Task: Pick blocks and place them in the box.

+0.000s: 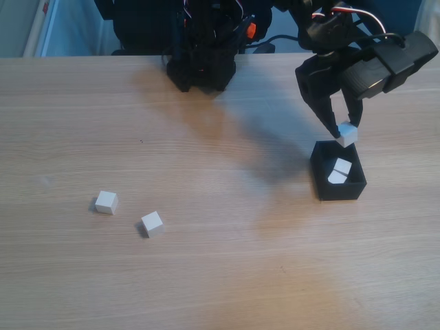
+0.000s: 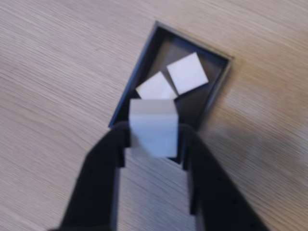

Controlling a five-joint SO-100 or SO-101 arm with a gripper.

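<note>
Above the box (image 1: 322,187), fingers (image 2: 107,159) pinch a block (image 2: 153,127).

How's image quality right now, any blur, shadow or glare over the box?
Fixed view: soft overall; the arm's broad shadow falls left of the box, whose dark interior still shows two blocks; warm patches tint the table. Wrist view: gripper and held block slightly blurred, box rim sharper; no glare.
</note>
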